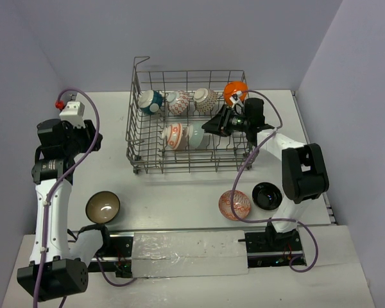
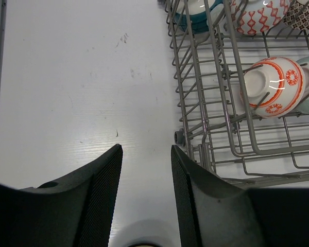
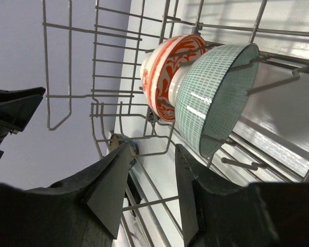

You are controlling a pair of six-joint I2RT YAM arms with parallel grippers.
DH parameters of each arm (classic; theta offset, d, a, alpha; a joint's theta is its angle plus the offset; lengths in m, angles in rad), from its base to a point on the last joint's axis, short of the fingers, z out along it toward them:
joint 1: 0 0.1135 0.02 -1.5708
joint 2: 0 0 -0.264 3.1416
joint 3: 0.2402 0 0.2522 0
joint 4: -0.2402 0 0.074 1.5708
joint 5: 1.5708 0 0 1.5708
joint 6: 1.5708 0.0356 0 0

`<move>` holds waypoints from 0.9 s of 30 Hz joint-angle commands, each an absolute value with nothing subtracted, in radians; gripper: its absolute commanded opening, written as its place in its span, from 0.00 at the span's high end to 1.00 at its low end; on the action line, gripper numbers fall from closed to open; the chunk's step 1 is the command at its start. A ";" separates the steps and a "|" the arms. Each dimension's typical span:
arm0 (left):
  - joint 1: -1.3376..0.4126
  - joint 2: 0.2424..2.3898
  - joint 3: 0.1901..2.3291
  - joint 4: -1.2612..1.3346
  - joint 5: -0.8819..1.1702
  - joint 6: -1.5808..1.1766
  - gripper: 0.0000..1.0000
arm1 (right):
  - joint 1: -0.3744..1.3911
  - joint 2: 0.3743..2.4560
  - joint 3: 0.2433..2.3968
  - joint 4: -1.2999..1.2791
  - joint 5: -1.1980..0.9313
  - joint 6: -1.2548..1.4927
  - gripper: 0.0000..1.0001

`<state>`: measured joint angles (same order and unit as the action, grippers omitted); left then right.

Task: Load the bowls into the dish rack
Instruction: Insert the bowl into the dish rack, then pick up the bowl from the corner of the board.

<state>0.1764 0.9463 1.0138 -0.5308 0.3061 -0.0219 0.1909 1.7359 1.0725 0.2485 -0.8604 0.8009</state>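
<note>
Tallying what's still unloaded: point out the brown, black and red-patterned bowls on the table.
brown bowl [image 1: 102, 206], top external view, inner bottom.
black bowl [image 1: 267, 196], top external view, inner bottom.
red-patterned bowl [image 1: 235, 205], top external view, patterned inside.

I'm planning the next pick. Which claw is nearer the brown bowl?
Left. The left claw hovers high above the table, beyond the brown bowl's far edge; the right claw is inside the rack, well off to the far right.
</note>
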 commanded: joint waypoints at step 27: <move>0.293 0.838 0.950 -0.457 0.296 -0.020 0.40 | 0.126 1.411 1.580 -0.470 -1.140 0.076 0.47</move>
<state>0.2802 0.8619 0.9653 -0.5053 0.2909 -0.0204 0.1242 1.4818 1.4780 -0.1501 -1.0851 0.4114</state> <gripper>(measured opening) 0.590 0.529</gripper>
